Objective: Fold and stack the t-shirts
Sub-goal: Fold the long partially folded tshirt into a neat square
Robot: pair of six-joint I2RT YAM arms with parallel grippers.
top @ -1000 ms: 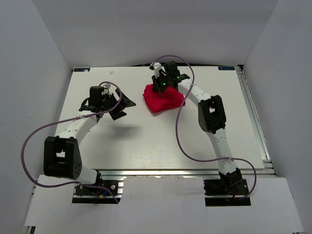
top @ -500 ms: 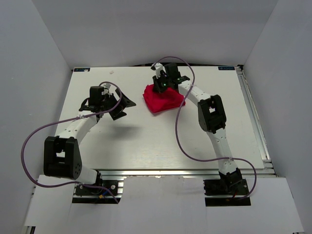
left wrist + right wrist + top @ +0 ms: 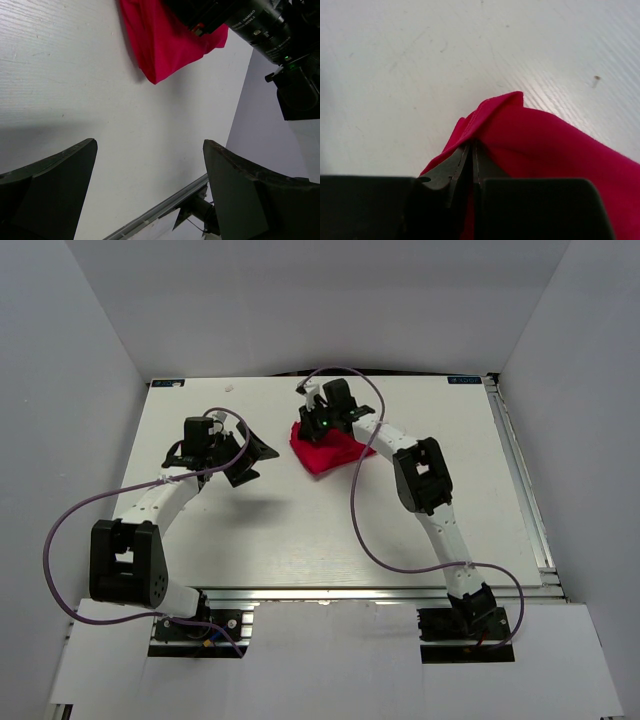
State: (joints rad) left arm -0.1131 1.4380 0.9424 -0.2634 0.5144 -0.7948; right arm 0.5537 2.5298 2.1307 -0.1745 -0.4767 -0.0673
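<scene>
A bright red t-shirt (image 3: 330, 452) lies bunched in a small heap at the far middle of the white table. It also shows in the left wrist view (image 3: 162, 45) and in the right wrist view (image 3: 560, 155). My right gripper (image 3: 320, 427) is over the heap's far left part, shut on a fold of the red cloth; in the right wrist view the gripper (image 3: 471, 150) pinches the fold between closed jaws. My left gripper (image 3: 262, 454) is open and empty, a little left of the heap and apart from it; the left wrist view (image 3: 150, 170) shows only bare table between its fingers.
The white table (image 3: 300, 530) is walled by grey panels at the back and both sides. A metal rail (image 3: 520, 480) runs along its right edge. Purple cables loop off both arms. A small white scrap (image 3: 229, 387) lies near the far left edge.
My right gripper has moved left over the shirt, dragging the heap's far edge a little left and bunching it tighter. The left arm has not moved.
</scene>
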